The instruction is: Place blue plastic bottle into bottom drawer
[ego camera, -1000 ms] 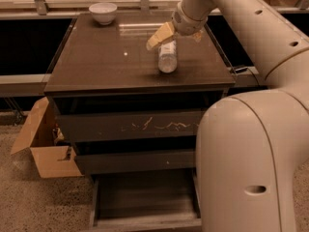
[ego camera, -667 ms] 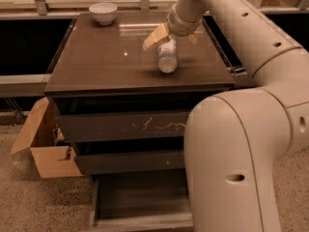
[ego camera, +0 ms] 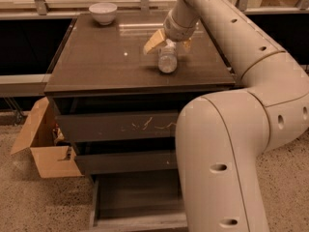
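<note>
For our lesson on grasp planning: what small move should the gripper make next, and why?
Probably lower slightly and close: the gripper hangs open astride the blue plastic bottle on the cabinet top, not yet gripping it, and the bottom drawer already stands open.

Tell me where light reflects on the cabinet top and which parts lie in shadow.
Camera view: a pale glare band crosses the rear of the cabinet top, plus one small bright spot mid-top; the gripper, open, straddles the blue plastic bottle right of that spot; the recess under the top and the open bottom drawer are dim.
</note>
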You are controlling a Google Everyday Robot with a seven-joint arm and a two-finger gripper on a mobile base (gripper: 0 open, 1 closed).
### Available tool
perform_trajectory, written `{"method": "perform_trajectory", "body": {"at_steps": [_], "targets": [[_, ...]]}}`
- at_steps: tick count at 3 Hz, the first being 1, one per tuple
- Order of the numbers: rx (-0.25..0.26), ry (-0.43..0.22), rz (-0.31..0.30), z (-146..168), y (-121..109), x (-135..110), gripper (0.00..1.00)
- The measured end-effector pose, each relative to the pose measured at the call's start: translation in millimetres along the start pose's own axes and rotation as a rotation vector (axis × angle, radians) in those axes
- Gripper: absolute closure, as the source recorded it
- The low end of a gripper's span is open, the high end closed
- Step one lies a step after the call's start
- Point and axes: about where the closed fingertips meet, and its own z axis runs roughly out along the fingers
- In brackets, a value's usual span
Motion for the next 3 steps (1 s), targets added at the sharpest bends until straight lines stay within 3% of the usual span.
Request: {"method": "perform_trajectory", "body": {"at_steps": [2, 3], "targets": [[-0.045, -0.008, 0.04, 5.5, -1.7, 0.2, 0.63], [-0.075, -0.054, 0.044, -10.8, -6.0, -2.2, 0.86]]}}
